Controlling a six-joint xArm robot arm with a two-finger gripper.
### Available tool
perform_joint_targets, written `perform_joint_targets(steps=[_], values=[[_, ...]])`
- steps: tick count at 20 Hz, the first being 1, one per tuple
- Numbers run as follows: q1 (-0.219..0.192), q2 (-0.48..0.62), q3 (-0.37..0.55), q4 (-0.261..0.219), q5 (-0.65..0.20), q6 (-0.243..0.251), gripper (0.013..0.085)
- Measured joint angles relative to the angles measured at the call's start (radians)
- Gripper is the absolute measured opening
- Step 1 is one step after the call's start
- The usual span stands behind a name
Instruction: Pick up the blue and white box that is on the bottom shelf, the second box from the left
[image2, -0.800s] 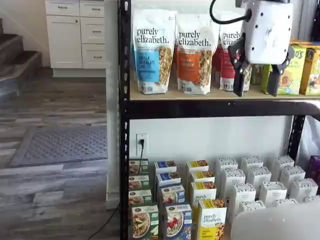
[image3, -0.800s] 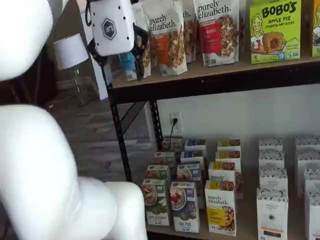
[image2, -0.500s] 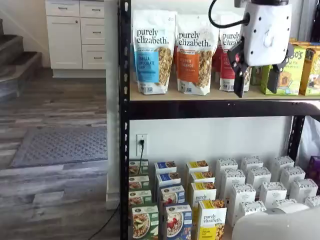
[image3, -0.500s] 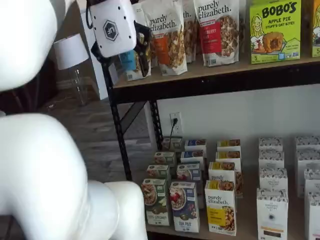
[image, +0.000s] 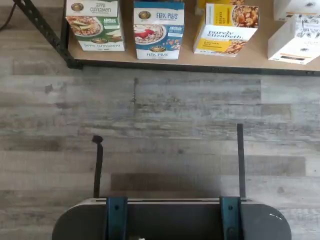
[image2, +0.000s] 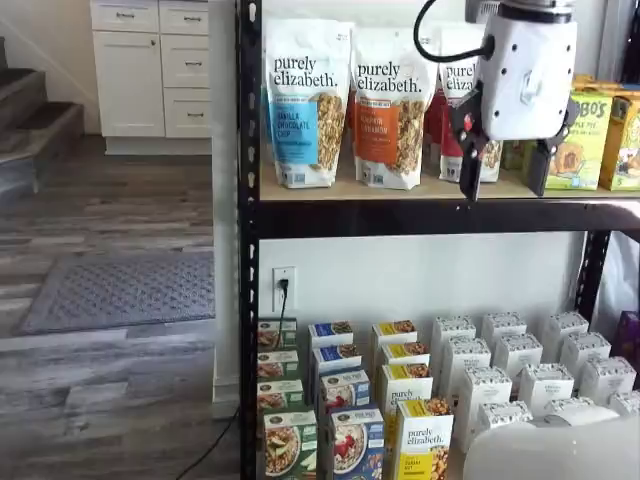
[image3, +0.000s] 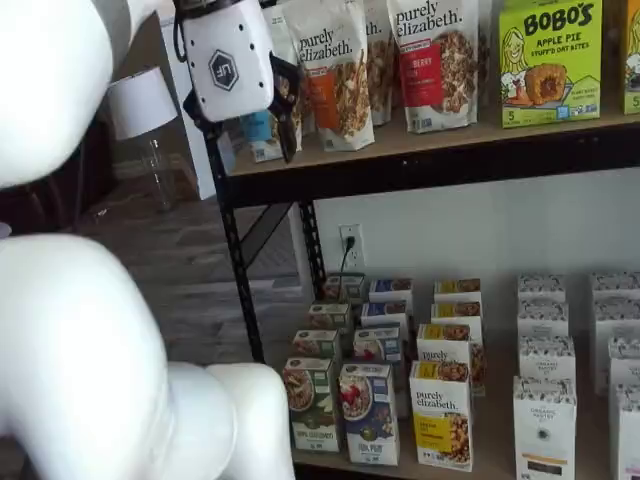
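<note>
Wrist view: the camera looks down on grey plank flooring (image: 165, 115) with the front edge of the bottom shelf (image: 165, 59) beyond it. Four cartons stand at that edge: a green and white box (image: 96, 25), the blue and white box (image: 158, 29) marked "Flax Plus" just beside it, a yellow and white box (image: 226, 30) on the far side, and a white one at the right. The target is upright, in line with its neighbours and untouched. A dark mount with teal brackets (image: 170, 220) fills the near edge. Two thin black fingers are identifiable here.

Shelf view: the gripper (image2: 503, 180) hangs in front of the upper tier, level with the granola bags (image2: 345, 105). Its two black fingers stand well apart with a plain gap between them, and nothing is held. The blue and white box (image2: 354, 442) sits far below, at the front of its row, second along the shelf's near edge.

Shelf view: the white gripper body (image3: 228, 60) is seen from the side, so its finger spacing cannot be judged from this angle. The blue and white box (image3: 369, 412) stands at the front of the bottom shelf (image3: 480, 455), between the green carton and the yellow carton.

Assessment: the task appears barely begun. Nothing is grasped. Descent to the lowest tier, alignment on the target, closing and lift all remain outstanding.
</note>
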Motion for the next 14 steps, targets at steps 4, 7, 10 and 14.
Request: perform_joint_targets(steps=[4,7,10,14], values=[[0.014,-0.009,0.035,-0.013,-0.031,0.011,0.0850],[0.015,-0.015,0.064,-0.013,-0.052,0.013,0.0850],[0.012,-0.021,0.095,-0.009,-0.073,0.013,0.0850],[0.006,-0.025,0.137,-0.001,-0.100,0.010,0.0850]])
